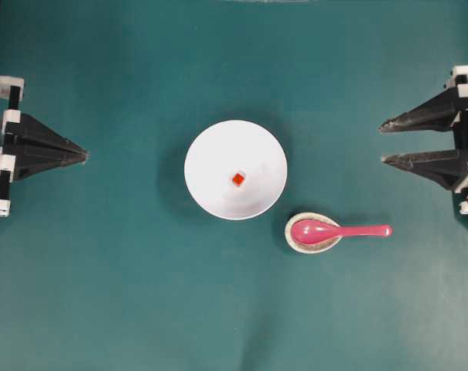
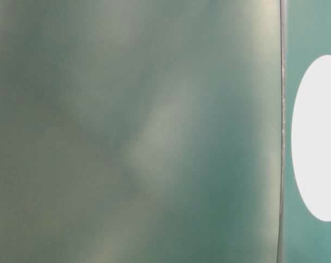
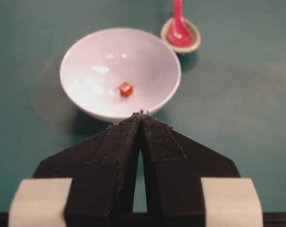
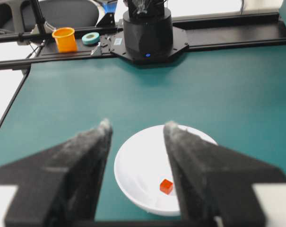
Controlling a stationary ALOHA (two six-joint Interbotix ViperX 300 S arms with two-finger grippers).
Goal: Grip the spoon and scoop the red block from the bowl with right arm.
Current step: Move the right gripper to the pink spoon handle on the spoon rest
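Green table point(image 1: 102, 294), with bowl point(image 1: 210, 147) central. Block point(image 1: 238, 179) resting in bowl's middle. Spoon point(image 1: 338, 230) propped on rest point(image 1: 295, 243) just beside bowl, handle pointing away, likely for easy pinching. Right gripper point(image 1: 381, 142) spread, well apart from bowl; left gripper point(image 1: 85, 157) pressed together, parked opposite.

red block point(image 1: 238, 179) in bowl point(image 1: 210, 147); spoon point(image 1: 338, 230) beside
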